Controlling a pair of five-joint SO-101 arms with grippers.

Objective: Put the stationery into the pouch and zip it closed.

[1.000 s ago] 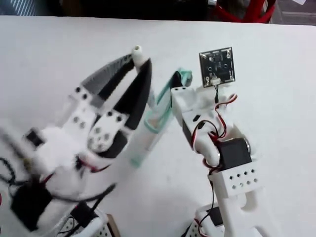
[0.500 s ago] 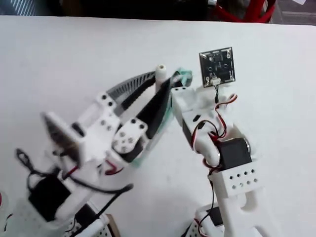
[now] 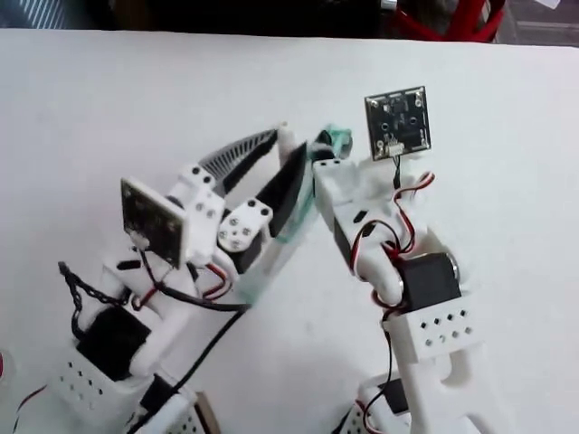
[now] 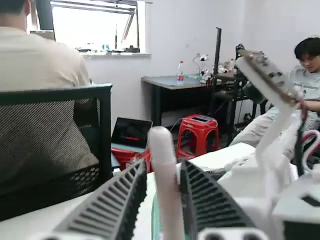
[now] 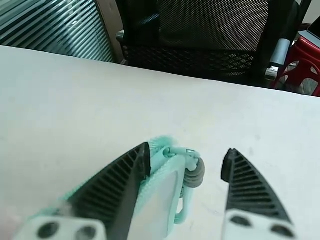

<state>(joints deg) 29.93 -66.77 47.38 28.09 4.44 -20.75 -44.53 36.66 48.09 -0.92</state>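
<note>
A mint-green pouch (image 3: 271, 246) lies slanted on the white table between the two arms, its zipper end (image 3: 336, 138) by the right arm's wrist camera. My left gripper (image 4: 161, 176) is shut on a white pen (image 4: 163, 170), which stands upright between the ribbed fingers. From above, the pen's tip (image 3: 282, 134) sits over the pouch's upper part. My right gripper (image 5: 186, 162) is open around the pouch's end (image 5: 161, 186). The grey zipper pull (image 5: 192, 172) lies between its jaws, close to one finger (image 5: 122, 182).
The right arm's body (image 3: 398, 262) fills the space right of the pouch, and the left arm's base and cables (image 3: 109, 334) sit at the lower left. The table's far edge (image 5: 210, 80) has black mesh chairs and a red stool (image 4: 199, 131) behind it.
My left arm swung right with the white pen, carrying it from left of the pouch to over its upper part, beside the right gripper. The right arm stayed still.
</note>
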